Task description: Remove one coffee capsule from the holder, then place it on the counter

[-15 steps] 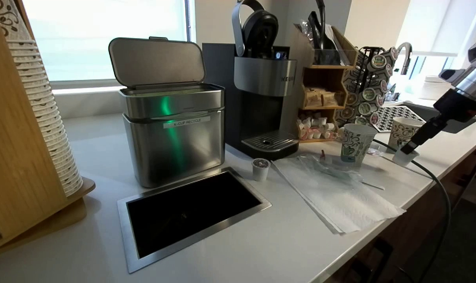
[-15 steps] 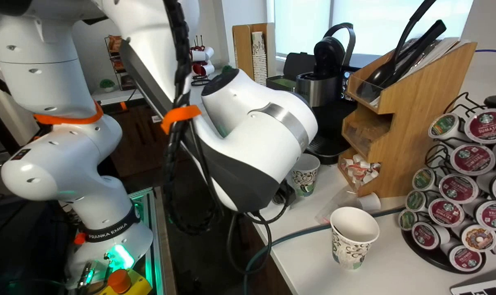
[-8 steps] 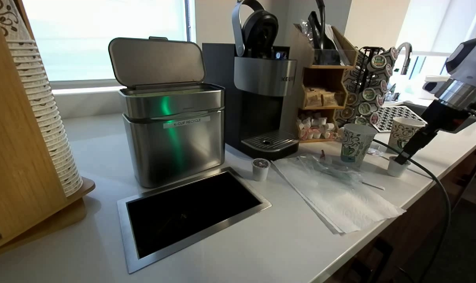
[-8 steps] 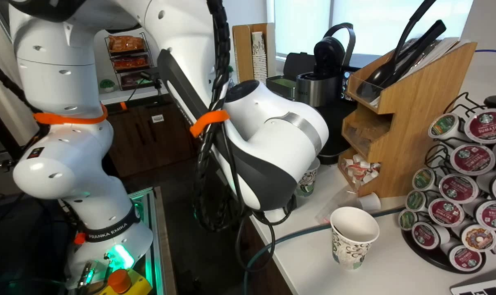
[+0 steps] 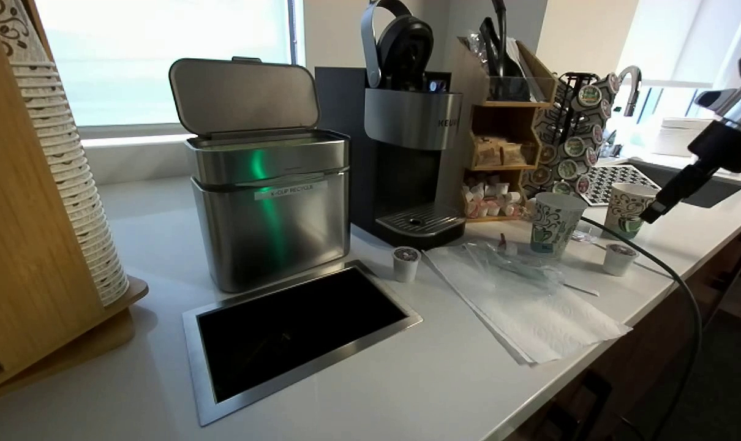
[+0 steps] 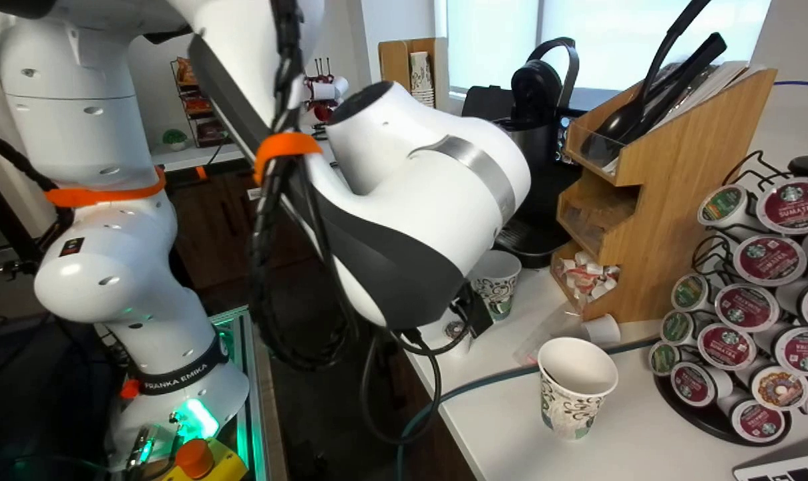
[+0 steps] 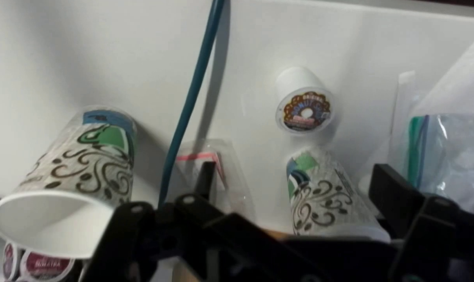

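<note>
Rnd wht plastic capsule (image 7: 304,102), brown-topped, upright nr robot-side edge of long smooth wht desk (image 5: 435,364); blk two-finger claw (image 7: 296,179) above desk, spread apart.

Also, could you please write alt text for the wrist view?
A coffee capsule stands lid up on the white counter, free of the open black end effector at the bottom. A teal cable runs between the capsule and a patterned paper cup on the left; a second cup appears below the capsule in frame, and a plastic bag lies at the right.
</note>
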You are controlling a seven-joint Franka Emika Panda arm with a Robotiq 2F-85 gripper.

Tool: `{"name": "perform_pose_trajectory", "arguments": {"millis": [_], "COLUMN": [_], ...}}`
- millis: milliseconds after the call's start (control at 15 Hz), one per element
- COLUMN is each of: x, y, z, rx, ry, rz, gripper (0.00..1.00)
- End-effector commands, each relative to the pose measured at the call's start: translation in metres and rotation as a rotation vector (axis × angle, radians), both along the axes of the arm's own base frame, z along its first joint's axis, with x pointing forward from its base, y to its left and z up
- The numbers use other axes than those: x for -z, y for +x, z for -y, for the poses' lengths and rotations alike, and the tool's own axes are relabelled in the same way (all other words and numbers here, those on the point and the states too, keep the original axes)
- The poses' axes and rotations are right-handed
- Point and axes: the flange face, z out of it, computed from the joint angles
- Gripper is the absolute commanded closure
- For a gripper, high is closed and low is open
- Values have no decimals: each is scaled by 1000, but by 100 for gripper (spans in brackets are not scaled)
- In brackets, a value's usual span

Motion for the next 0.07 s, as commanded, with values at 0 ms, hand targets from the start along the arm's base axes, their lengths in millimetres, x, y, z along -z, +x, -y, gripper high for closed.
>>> {"name": "perform_pose_trajectory", "arguments": {"millis": [0], "x": [-10], "y": [-6], "z": [3], "rx": [4], "ry": [1], "rz": [29], "gripper": [0]}}
